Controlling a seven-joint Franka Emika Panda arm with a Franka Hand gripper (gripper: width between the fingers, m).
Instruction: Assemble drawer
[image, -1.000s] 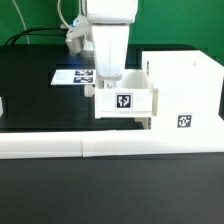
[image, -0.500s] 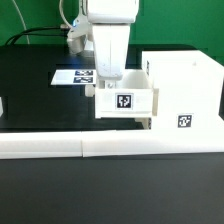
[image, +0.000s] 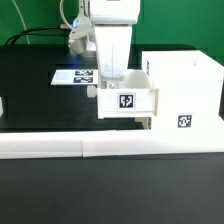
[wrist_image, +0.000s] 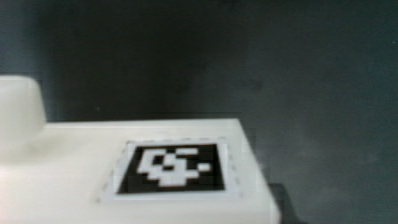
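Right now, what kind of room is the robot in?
Probably a robotics lab: a black table with a marker board, white drawer parts wearing tags, and a green screen behind.

White drawer box (image: 127, 101) beside drawer case (image: 185, 92); arm (image: 108, 40) above

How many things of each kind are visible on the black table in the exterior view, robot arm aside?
Drawer housing box: 1
Small drawer box: 1
Marker board: 1
Long white rail along the table's front edge: 2
Total: 5
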